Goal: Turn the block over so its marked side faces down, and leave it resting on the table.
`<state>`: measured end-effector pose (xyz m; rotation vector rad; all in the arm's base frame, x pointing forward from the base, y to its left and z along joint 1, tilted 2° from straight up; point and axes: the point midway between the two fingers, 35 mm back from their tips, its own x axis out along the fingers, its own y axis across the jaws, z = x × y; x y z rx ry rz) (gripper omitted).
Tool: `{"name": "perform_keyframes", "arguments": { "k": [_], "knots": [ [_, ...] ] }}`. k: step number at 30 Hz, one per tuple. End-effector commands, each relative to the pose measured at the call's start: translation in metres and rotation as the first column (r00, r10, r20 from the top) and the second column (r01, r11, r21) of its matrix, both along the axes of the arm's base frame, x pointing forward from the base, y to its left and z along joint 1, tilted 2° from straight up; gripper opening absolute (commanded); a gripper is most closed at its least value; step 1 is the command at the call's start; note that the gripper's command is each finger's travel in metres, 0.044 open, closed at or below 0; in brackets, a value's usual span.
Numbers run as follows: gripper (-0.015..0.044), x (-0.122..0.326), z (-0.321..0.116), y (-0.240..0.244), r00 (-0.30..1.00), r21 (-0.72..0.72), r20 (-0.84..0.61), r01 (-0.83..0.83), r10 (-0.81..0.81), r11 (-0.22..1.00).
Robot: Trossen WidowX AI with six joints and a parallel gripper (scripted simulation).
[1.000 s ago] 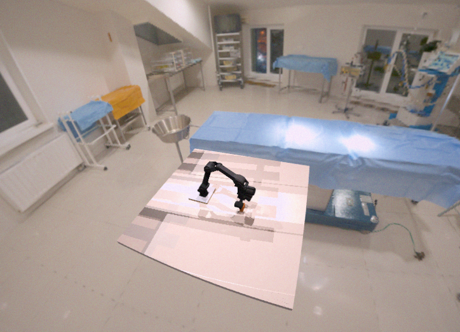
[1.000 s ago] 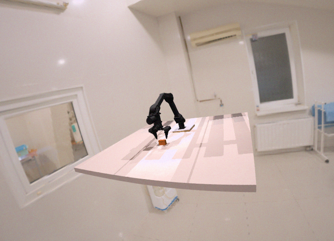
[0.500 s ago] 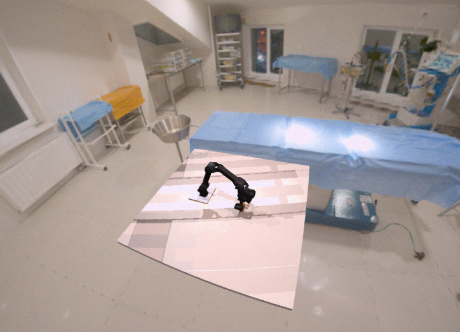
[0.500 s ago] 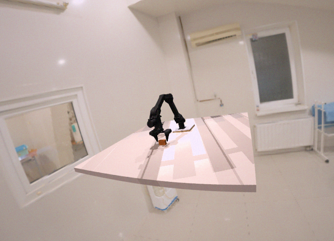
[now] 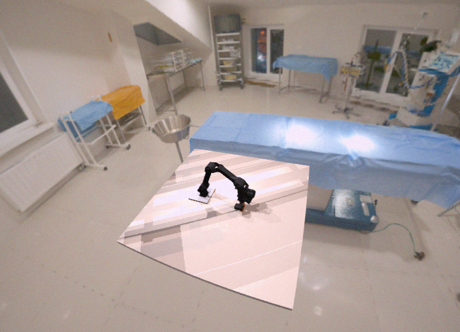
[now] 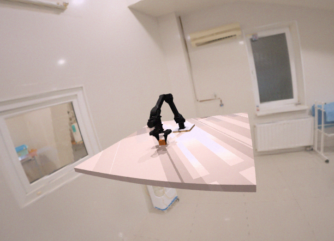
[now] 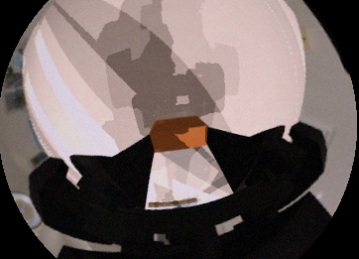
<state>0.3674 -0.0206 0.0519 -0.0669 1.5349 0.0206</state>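
The orange block [image 5: 243,208] [image 6: 162,142] [image 7: 171,130] is at the table [image 5: 245,254] [image 6: 129,159] [image 7: 268,64], on it or very close above it. In the wrist view it spans the space between both fingertips, with a darker orange area and a brighter patch, which may be light. I cannot make out which side is marked. My gripper [image 5: 240,207] [image 6: 162,141] [image 7: 179,133] points down and is shut on the block, one finger against each side. The fingers hide the block's two ends, and in the top view a finger covers most of it.
The arm's base stands on a thin white plate [image 5: 199,199] [image 6: 190,128] on the table, behind the block as seen in the exterior view. A blue-draped bed [image 5: 252,131] stands beyond the table's far edge in the top view.
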Motion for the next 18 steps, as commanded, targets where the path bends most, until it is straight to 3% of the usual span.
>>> {"name": "perform_keyframes", "arguments": {
  "k": [1,12,18],
  "knots": [
    [0.0235,0.000,0.000,0.000,1.000,-0.003,0.001,-0.002,0.002,1.000],
    [0.0162,0.000,0.000,0.000,1.000,-0.003,0.001,-0.002,0.002,1.000],
    [0.0005,0.000,0.026,0.000,1.000,-0.003,0.002,-0.002,0.002,1.000]
  ]
}}
